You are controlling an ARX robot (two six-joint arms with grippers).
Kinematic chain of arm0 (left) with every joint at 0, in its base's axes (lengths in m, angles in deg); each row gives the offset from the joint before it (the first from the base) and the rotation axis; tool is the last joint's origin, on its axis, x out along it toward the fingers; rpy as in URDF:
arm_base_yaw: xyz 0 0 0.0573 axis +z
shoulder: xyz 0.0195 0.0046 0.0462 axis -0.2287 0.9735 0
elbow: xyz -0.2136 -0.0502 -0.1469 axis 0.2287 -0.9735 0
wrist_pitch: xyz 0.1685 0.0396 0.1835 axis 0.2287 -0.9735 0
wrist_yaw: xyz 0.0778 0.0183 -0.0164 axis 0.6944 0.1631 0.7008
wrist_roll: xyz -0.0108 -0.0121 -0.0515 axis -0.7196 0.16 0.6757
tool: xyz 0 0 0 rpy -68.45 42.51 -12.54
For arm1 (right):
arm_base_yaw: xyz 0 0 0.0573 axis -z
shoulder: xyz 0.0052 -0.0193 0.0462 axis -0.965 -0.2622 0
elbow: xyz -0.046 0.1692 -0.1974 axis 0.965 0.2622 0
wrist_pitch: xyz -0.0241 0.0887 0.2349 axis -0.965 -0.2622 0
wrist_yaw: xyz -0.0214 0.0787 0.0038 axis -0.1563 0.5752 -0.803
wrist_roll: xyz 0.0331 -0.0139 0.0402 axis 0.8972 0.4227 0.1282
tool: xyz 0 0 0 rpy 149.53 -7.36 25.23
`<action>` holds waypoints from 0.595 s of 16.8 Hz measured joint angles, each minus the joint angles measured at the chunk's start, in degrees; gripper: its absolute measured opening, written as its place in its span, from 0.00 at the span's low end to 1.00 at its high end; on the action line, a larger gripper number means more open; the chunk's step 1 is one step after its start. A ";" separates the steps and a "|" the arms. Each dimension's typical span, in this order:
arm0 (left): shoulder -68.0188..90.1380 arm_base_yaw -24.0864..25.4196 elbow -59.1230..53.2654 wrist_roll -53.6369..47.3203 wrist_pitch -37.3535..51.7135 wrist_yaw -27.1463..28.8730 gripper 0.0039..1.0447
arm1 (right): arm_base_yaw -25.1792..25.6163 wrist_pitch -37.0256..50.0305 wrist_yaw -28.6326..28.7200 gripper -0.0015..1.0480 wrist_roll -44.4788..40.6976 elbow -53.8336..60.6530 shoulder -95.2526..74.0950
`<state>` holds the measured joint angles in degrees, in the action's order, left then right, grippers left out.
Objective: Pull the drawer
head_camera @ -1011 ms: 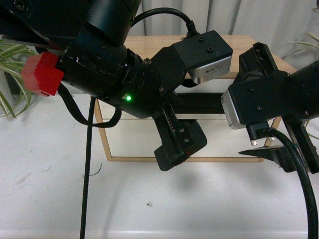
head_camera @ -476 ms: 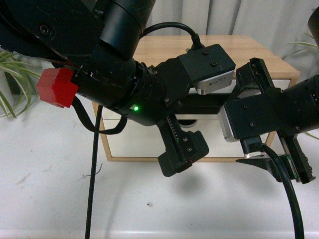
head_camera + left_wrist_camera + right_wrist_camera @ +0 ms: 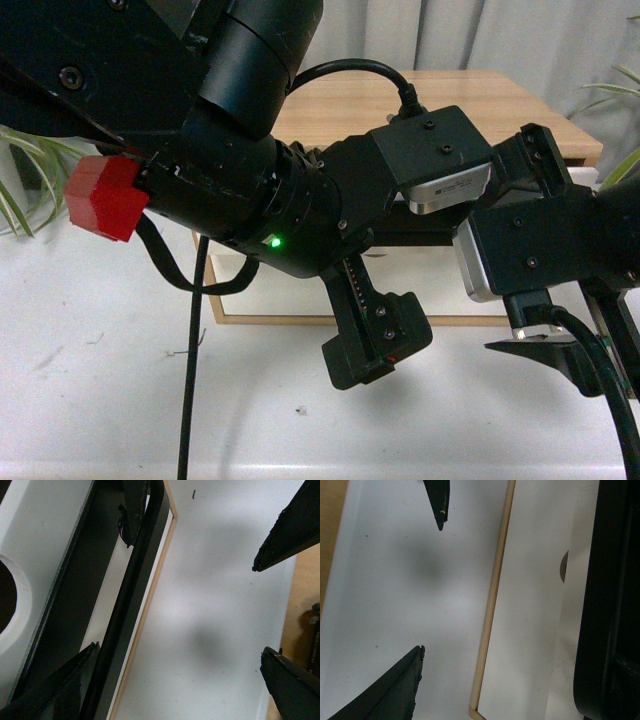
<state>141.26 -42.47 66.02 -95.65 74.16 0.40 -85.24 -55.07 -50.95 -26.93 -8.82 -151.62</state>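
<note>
The drawer's white front (image 3: 37,545) shows in the left wrist view with its semicircular notch (image 3: 7,605) and long black bar handle (image 3: 127,610). My left gripper (image 3: 177,680) is open. One fingertip (image 3: 65,690) lies right beside the bar on the drawer side, and the other (image 3: 292,685) hangs over the white tabletop. In the front view the left gripper (image 3: 375,345) hangs before the cabinet, and only a piece of the handle (image 3: 425,235) shows. My right gripper (image 3: 560,355) is open, with the black bar handle between its fingers (image 3: 395,690).
A light wood cabinet (image 3: 470,95) stands on a white table (image 3: 100,400). Its plain white lower front (image 3: 520,605) reaches a wood bottom edge (image 3: 490,620). Green plant leaves (image 3: 20,170) flank the cabinet. Both black arms hide most of the cabinet's face.
Both grippers have moved lower and closer to me in the front view. The black bar handle also shows lower than a second ago.
</note>
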 joint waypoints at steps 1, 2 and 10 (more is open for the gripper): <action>-1.33 -0.35 -1.66 0.02 0.20 -0.28 0.94 | 0.00 0.24 0.07 0.94 0.00 1.79 1.27; -2.60 -0.66 -3.26 0.26 0.50 -0.72 0.94 | 0.00 0.28 0.42 0.94 0.04 3.43 2.51; -11.85 -2.93 -14.14 2.01 2.49 -1.40 0.94 | -1.18 -0.35 0.96 0.94 0.39 13.25 11.21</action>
<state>129.42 -45.40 51.88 -93.64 76.65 -1.00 -86.42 -55.42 -49.99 -26.53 4.43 -140.41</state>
